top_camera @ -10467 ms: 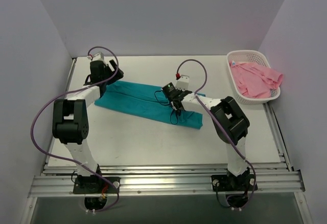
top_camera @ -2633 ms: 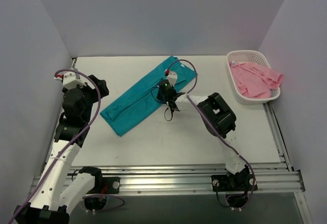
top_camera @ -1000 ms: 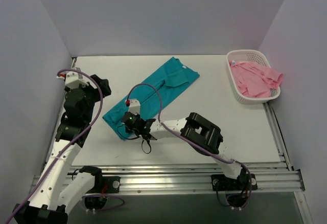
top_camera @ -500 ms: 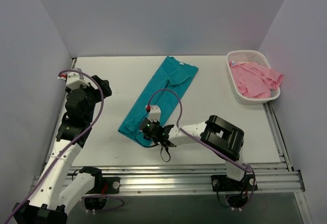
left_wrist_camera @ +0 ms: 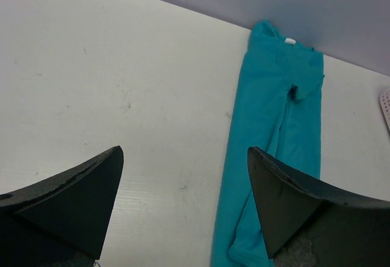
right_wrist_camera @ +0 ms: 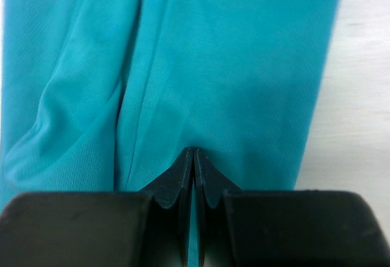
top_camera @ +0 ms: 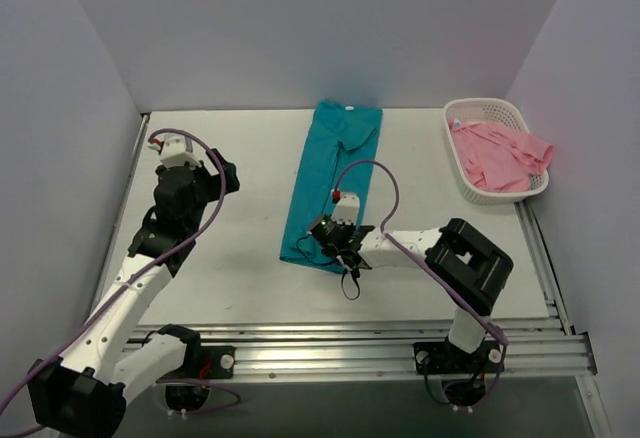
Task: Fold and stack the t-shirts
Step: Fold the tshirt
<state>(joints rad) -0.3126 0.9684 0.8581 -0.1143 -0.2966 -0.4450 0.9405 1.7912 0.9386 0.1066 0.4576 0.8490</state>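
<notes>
Right wrist view: the right tool (right_wrist_camera: 193,157) has its two fingers pressed together at the near end of the teal t-shirt (right_wrist_camera: 231,66). A thin line of teal shows in the slit between them, so it looks clamped on a nip of cloth, though the view is too close to say how much it holds. A soft crease runs away from the tips.

From above, that shirt lies on the table (top_camera: 230,268) as a long narrow strip with the sleeves turned in, running from the right tool at the near hem out to the far wall. The small white neck label (left_wrist_camera: 290,41) marks the collar at the far end. The left tool (left_wrist_camera: 183,209) hangs above bare table to the left of the strip, well apart from it, with its fingers spread wide and nothing between them. At the far right the pink t-shirt (top_camera: 495,153) lies heaped in the white basket (top_camera: 478,104), one edge draped over the rim.

The lengthwise folds look done, and the step in hand is probably squaring the strip. The next move calls for a crosswise fold. The near hem must be lifted and carried toward the collar, with the edges kept in line, while the left tool could come in to take the other corner or pin the cloth. The pink shirt is not yet started.
</notes>
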